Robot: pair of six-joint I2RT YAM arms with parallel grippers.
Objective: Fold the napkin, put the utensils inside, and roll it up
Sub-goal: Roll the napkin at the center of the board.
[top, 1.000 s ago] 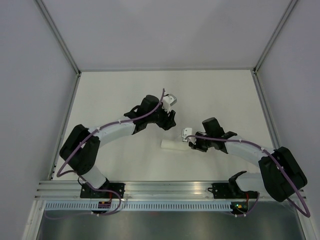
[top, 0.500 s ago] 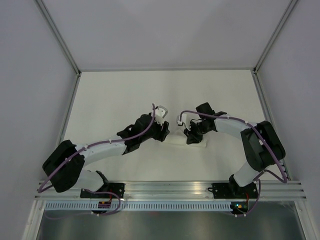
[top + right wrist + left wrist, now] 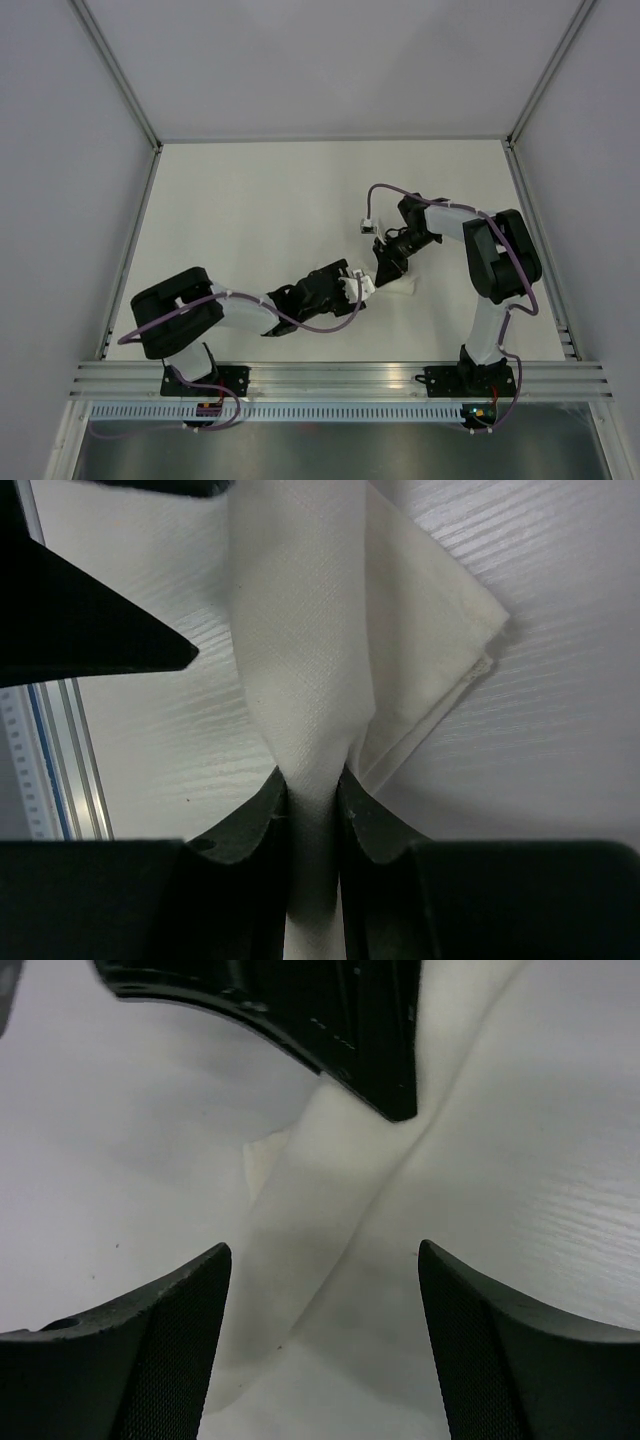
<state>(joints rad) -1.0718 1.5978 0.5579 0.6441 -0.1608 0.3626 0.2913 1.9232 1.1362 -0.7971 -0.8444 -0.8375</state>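
One white, soft, folded cloth napkin (image 3: 402, 288) lies on the white bench (image 3: 250, 200), right of the middle and nearer the near edge than the far one. From above only a short pale end of it shows, toward the right edge; both arms cover the rest.

Two tools meet over it. The right tool (image 3: 385, 268) is pressed together on a gathered ridge of the napkin (image 3: 300, 630), its fingers (image 3: 262, 825) pinching the cloth between them. The left tool (image 3: 352, 290) stands spread, its two dark pads (image 3: 150, 1360) on either side of the cloth and not gripping it.

In the right wrist view the folded strip runs lengthwise straight away from the pinch, with one layered corner jutting to the right. Its long axis across the bench cannot be told from above.
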